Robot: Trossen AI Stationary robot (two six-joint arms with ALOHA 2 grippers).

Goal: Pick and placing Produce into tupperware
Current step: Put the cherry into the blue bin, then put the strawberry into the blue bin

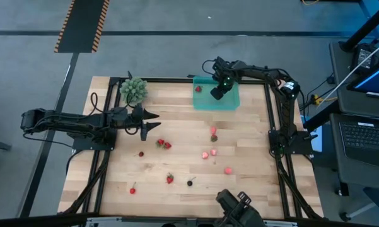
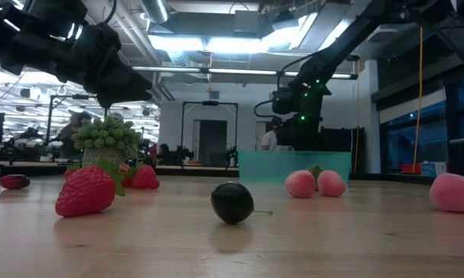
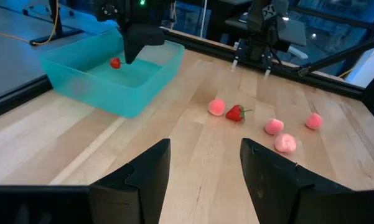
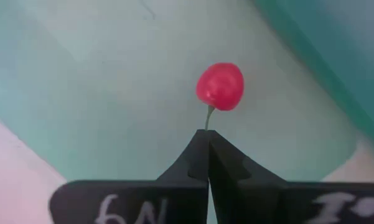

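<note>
Right pincer (image 4: 208, 140) (tips together) pinches cherry (image 4: 219, 85) stem over tupperware (image 4: 99, 81).

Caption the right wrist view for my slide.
Right gripper, fingers shut on the stem of a small red cherry-like fruit, hangs over the shallow teal plastic tray.

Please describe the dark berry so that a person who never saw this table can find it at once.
Start at the teal tray at the table's far edge, then cross the wooden top to the near edge. There, beside a red strawberry, lies the dark berry. It is the only black, round piece; most others are red or pink.
</note>
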